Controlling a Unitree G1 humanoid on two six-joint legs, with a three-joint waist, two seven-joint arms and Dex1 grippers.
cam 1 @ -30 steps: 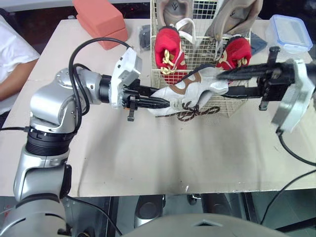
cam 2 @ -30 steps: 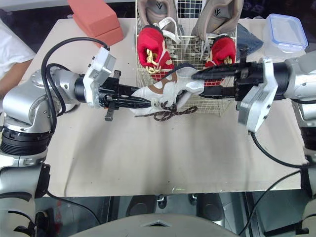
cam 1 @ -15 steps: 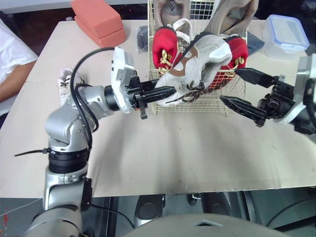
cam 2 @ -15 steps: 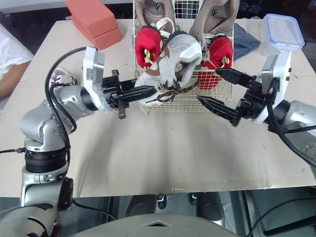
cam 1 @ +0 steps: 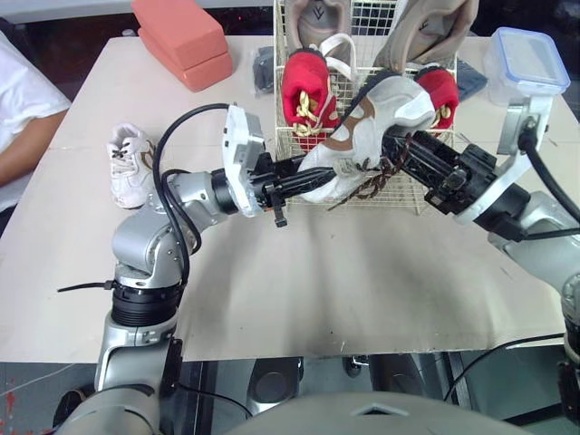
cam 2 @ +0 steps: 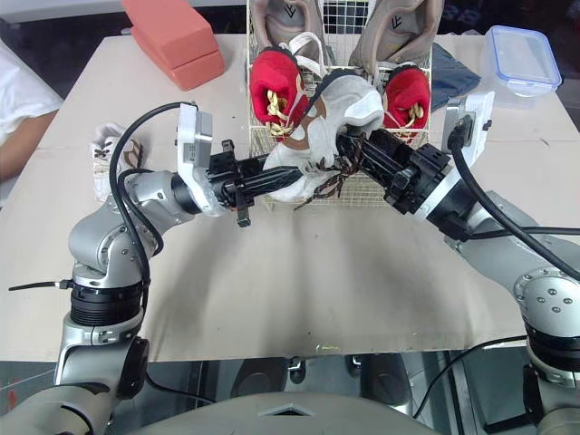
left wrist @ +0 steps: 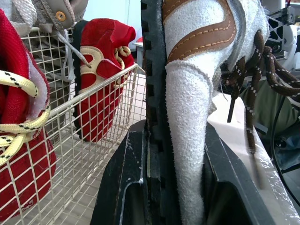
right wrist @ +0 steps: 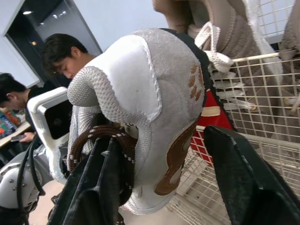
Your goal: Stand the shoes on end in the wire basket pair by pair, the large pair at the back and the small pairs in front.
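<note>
Half a second ago the right end effector (cam 1: 397, 149) hung open over the surface (cam 1: 317, 272), well apart from the white-and-brown shoe (cam 1: 362, 136); now it has come up to that shoe, its fingers spread on either side of the laced top. One finger presses into the brown laces, while a gap shows between the other finger and the shoe. The shoe sits lower than before, slanting across the front wall of the wire basket (cam 1: 399, 195), its upper end over the rim between the two red shoes. The left end effector (cam 1: 297, 178) stays clamped on the shoe's lower end, sole against one finger and suede against the other. A small white shoe (cam 1: 127, 163), earlier half hidden behind the left arm, lies in plain sight on the surface. The held shoe covers part of the red shoe on the right (cam 1: 441, 89), and the grey pair (cam 1: 317, 18) at the back is cut off by the frame's edge.
</note>
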